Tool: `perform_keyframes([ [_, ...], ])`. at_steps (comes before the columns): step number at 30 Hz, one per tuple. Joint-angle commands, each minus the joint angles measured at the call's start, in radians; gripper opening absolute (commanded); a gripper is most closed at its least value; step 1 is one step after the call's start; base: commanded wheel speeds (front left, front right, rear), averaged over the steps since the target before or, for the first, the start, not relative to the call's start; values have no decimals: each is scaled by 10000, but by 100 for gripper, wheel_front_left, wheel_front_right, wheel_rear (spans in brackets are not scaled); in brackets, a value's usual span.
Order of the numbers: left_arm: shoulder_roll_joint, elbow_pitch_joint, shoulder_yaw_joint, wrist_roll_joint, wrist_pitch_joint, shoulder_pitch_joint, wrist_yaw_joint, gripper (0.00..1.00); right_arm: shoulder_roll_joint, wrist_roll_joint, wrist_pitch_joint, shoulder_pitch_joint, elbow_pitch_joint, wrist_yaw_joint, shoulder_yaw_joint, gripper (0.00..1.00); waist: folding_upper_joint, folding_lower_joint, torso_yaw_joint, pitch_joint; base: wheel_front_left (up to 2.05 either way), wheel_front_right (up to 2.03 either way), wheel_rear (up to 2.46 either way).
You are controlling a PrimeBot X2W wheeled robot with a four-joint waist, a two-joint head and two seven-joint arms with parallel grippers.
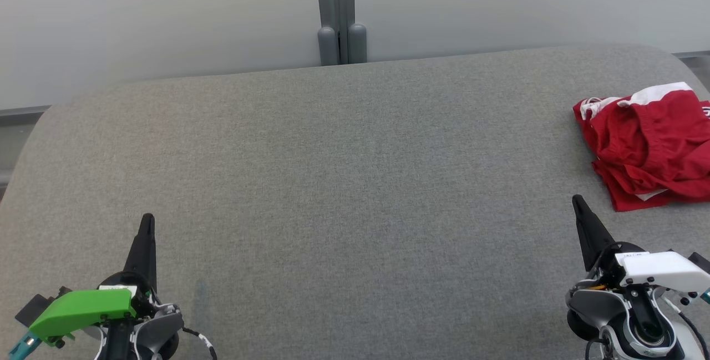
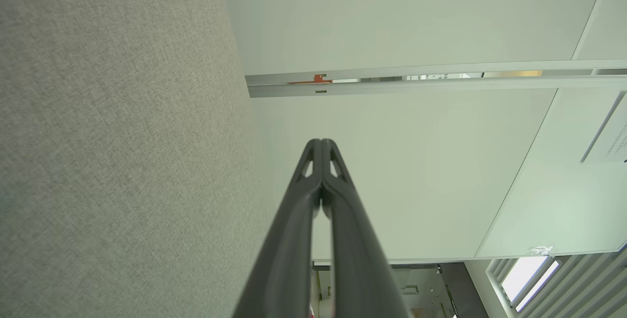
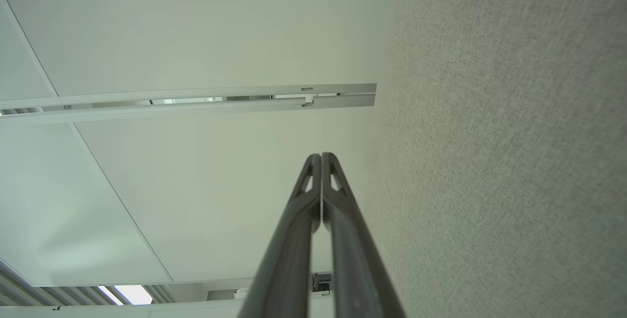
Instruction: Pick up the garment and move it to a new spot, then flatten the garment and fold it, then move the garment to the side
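L to R: left end effector (image 1: 146, 226) sits low at the near-left corner of the grey fabric surface (image 1: 344, 182), fingers pressed together to a single point, holding nothing. The mid surface is bare cloth, w/ pale wall panels (image 1: 166, 16) and a grey post (image 1: 335, 10) behind the far edge. Right end effector (image 1: 578, 202) is at near-right, also fully closed and empty. Red garment (image 1: 649, 143) w/ white trim lies crumpled in a layered heap at the far-right edge of the surface, partly cut off by the head view's border. Risks, as I judge them: both sets of fingers must open before any grasp, else they'll just shove the heap toward the edge and maybe off it. A pinch on a bunched pile may catch only 1 layer, or several, so it lifts tangled and won't flatten. The left arm has a long cross-reach and could crowd the right arm. Relative position: garment is just beyond and right of the right end effector's tip, near but not touching, and well apart from the left one.
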Motion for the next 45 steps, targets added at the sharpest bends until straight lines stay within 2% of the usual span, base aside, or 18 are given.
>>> perform_keyframes([
  [1,70,-19,28,-29,45,-105,-40,0,-3,69,41,85,-53,5,-18,0,0,0,0,0,0,0,0],
  [45,70,-19,27,-29,44,-105,-40,0,-3,71,40,86,-54,4,-17,0,0,0,0,0,0,0,0],
])
